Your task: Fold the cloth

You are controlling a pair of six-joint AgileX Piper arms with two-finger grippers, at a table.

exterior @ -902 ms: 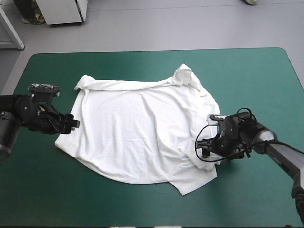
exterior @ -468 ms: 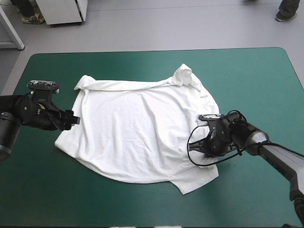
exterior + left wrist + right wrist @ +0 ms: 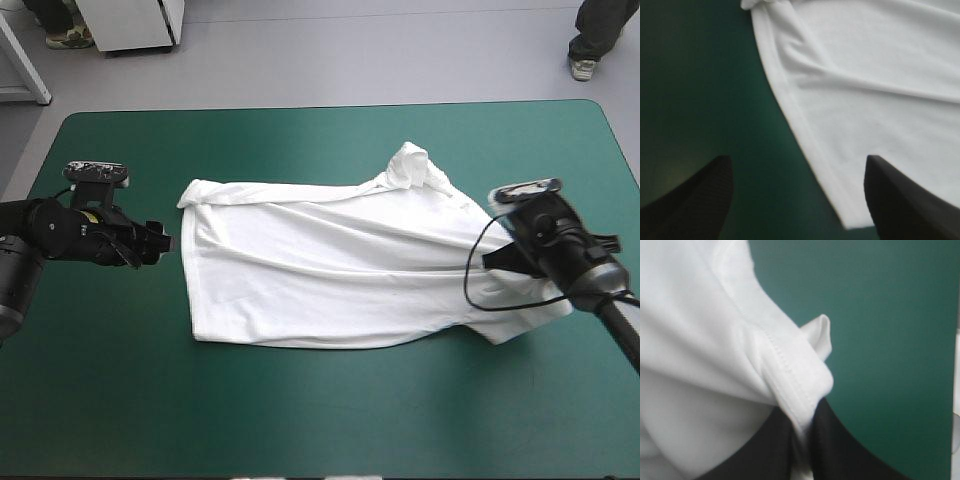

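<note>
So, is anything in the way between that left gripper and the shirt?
Nothing visible. The left gripper, open, faces the T-shirt at its left edge, with only bare teal-green cover between them. The right gripper is shut on the T-shirt.

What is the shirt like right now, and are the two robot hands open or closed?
T-shirt: spread out, wrinkly, not yet folded.
left gripper: open, holding nothing, right at the T-shirt's left edge.
right gripper: shut on the T-shirt, pinching a hemmed edge at its right end.
</note>
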